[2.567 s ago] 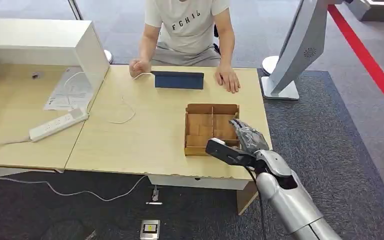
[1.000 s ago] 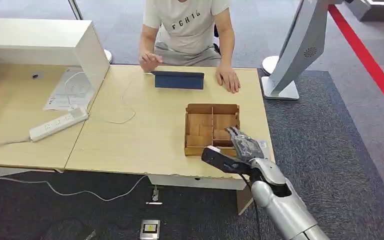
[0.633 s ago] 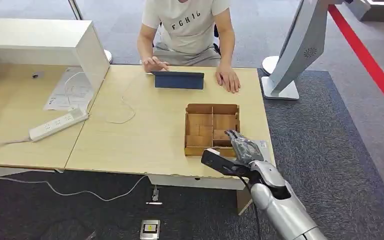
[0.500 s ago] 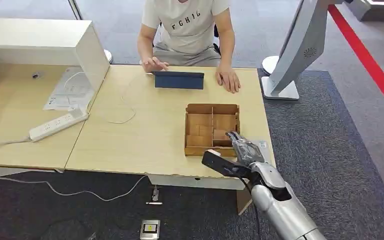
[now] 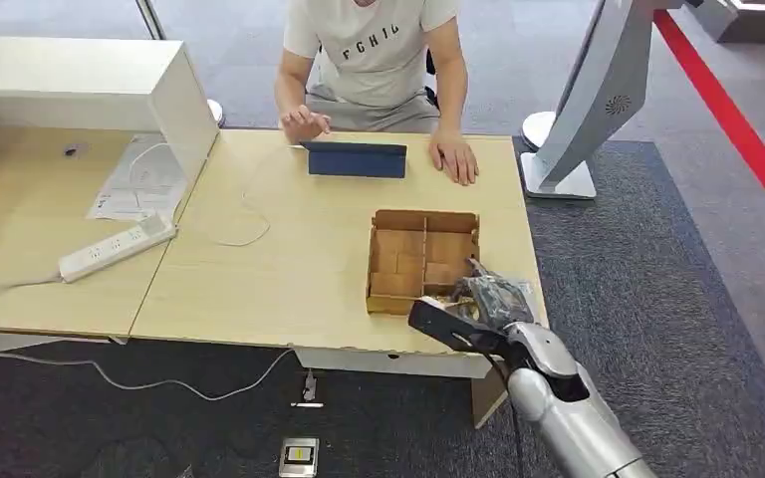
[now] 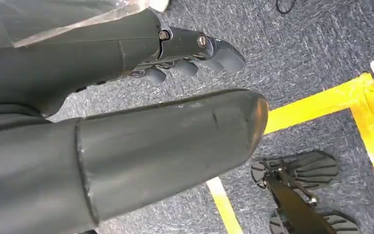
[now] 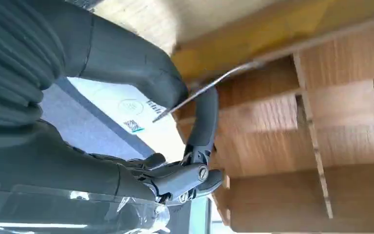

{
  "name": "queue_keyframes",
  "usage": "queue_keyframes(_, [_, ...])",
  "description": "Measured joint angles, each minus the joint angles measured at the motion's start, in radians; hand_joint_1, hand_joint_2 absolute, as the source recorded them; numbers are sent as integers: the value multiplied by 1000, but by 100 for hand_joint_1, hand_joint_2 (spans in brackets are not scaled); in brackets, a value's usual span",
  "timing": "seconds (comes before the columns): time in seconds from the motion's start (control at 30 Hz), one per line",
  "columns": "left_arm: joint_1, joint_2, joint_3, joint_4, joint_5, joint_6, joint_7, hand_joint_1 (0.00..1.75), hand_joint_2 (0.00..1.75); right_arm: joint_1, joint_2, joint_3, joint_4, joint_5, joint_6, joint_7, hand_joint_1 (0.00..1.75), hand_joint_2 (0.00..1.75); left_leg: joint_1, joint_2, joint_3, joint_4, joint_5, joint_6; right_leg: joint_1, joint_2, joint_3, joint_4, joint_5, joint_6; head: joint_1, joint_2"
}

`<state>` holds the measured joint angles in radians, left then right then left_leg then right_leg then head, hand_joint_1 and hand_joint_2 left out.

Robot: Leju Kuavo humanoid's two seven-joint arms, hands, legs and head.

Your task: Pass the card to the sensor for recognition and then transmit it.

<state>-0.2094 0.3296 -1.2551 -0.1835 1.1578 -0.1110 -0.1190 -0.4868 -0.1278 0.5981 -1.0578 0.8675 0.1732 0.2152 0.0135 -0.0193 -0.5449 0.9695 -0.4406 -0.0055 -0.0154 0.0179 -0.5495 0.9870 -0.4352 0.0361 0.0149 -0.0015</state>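
left hand (image 6: pixel 126 97), grey and thick-thumbed, hanging over the carpet with fingers apart, holding nothing. further right, right hand (image 5: pixel 483 304) at the near right corner of the compartmented brown cardboard tray (image 5: pixel 398 261), thumb and a dark finger pinching a thin white printed card (image 7: pixel 175 105) by its edge, apparently lifted just above the tray. judged light, stiff, flat and slick: best held by the rim, firm enough to resist sliding, faces kept clear for reading. counted: one card, one tray, one dark blue slab (image 5: pixel 357 159), likely the sensor, in front of one seated person.
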Motion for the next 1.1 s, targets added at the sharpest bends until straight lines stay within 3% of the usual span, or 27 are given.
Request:
queue_keyframes(0.63, [22, -8, -3, 0, 8, 13, -12, 0, 0, 33, -32, -15, -38, -12, -14, -13, 175, 175, 0, 0, 0, 0, 0, 0, 0, 0, 0, 0, 0, 0, 0, 0])
queue_keyframes(1.1, [27, -22, -3, 0, 13, 18, -8, 0, 0, 29, -65, -39, -134, -40, -40, -64, 175, 175, 0, 0, 0, 0, 0, 0, 0, 0, 0, 0, 0, 0, 0, 0])
